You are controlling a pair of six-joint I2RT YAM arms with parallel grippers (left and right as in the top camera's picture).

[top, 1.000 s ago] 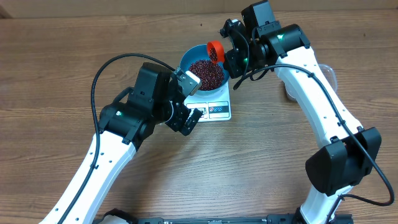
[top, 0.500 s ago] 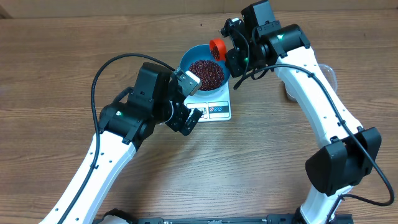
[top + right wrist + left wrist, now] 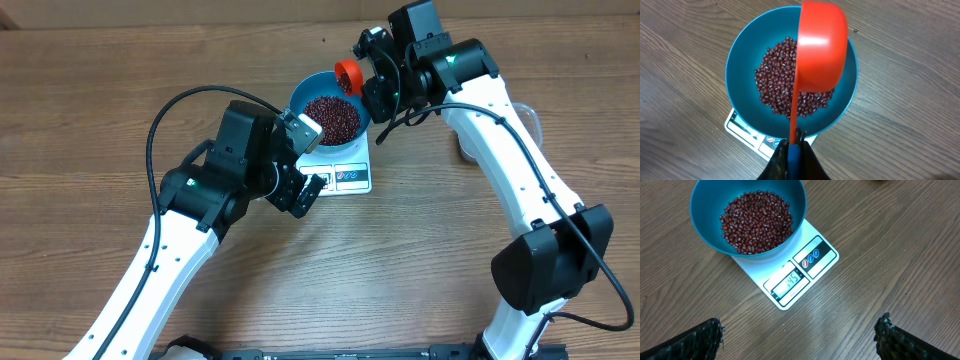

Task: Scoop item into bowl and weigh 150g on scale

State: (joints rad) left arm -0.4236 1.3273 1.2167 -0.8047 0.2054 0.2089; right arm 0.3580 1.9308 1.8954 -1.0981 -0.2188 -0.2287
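The blue bowl (image 3: 305, 92) stands on the white scale (image 3: 350, 176) and holds a heap of dark red-brown beans (image 3: 332, 118). In the left wrist view the scale (image 3: 822, 245) shows digits that look like 145. My right gripper (image 3: 794, 147) is shut on the blue handle tip of an orange-red scoop (image 3: 821, 47). The scoop hangs tipped over the bowl's (image 3: 737, 65) far side, its outer back toward the wrist camera. My left gripper (image 3: 800, 327) hovers open in front of the scale with only bare table between its fingers.
A clear plastic tub (image 3: 531, 122) sits at the right, mostly hidden behind the right arm. Black cables loop off both arms. Wooden tabletop (image 3: 90, 110) surrounds the scale on all sides.
The scoop has shifted slightly toward the bowl's far rim. The left arm has not moved.
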